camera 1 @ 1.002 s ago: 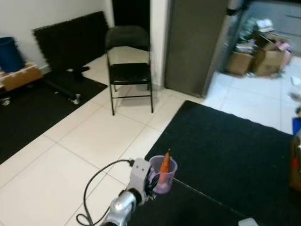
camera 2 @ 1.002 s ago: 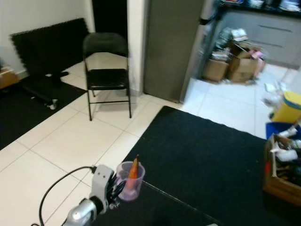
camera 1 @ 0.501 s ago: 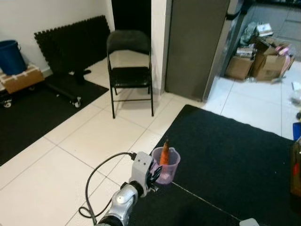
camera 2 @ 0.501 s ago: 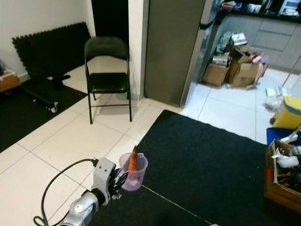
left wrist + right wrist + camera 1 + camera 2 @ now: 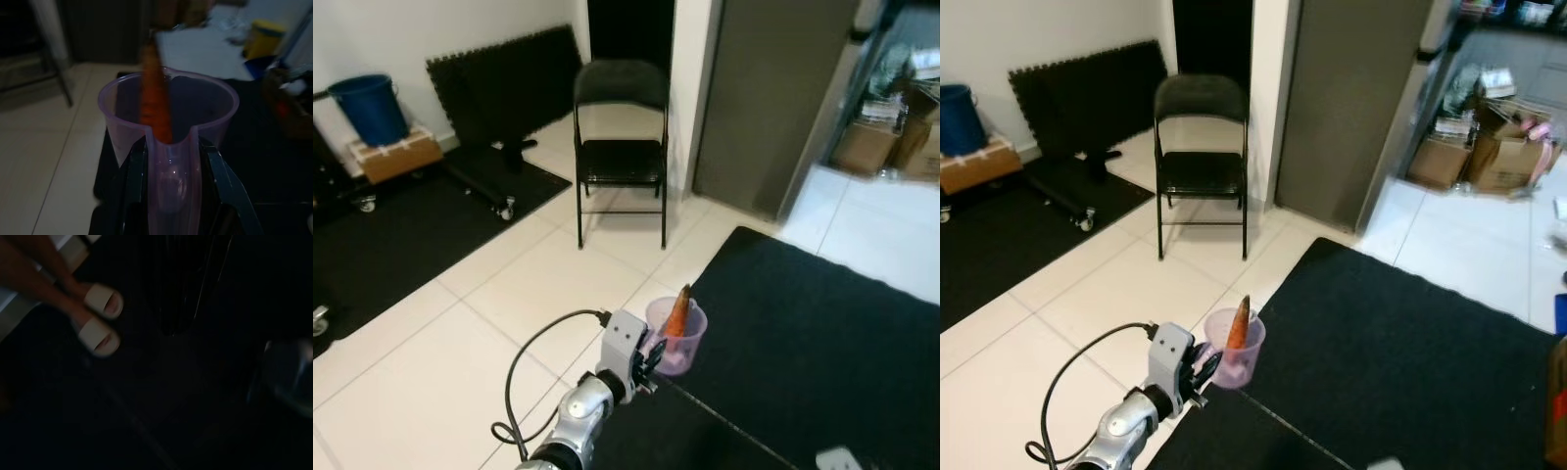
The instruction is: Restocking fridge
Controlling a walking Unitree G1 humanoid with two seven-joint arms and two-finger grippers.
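The left end effector is held out in front of the robot, its two black fingers closed around a clear purple cup with a carrot standing nearly upright in it, tip up. The fridge, tall and grey, lies ahead and off to the right, past the black mat and beside the folding chair. Since the left arm carries the load, my guess is the robot must turn right to face it. The right end effector hangs in shadow; I cannot tell its state.
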